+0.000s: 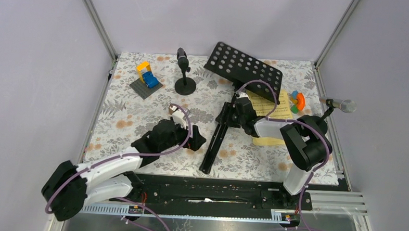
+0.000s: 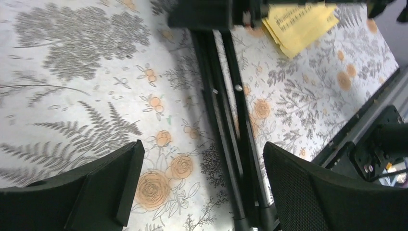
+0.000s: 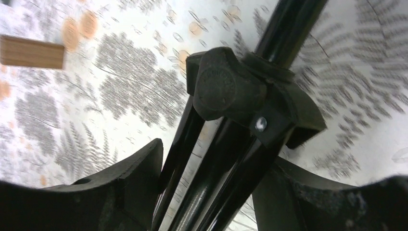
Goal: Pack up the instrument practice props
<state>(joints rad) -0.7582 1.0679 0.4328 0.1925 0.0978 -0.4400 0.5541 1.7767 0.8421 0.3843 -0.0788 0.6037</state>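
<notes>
Music rack: the black perforated music rack with tripod legs is lying on the floral-cloth table. Its plate is sitting at 1 o'clock from the table's middle, and its folded legs are running toward 6 o'clock.
Right gripper: the right gripper is reaching in from 4 o'clock. Its jaws are clamping the folded legs just below the round knob of the hub, one finger pressing on each side.
Left gripper: the left gripper is hovering at 9 o'clock of the legs' lower half. Its jaws are standing wide apart and holding nothing, and in the left wrist view the legs are lying nearer the right-hand finger.
Sheet music: the yellow sheet-music pages are lying flat at 3 o'clock of the middle, partly under the plate's edge and the right arm.
Black microphone: the black microphone is standing upright on a short black disc-based post at 11 o'clock.
Silver microphone: the silver microphone is sitting at the table's 3 o'clock edge, beyond the right arm.
Toys: the yellow-and-blue toy block build is resting at 10 o'clock. The small orange-green-blue plastic toy is lying at 2 o'clock, just beside the pages.
</notes>
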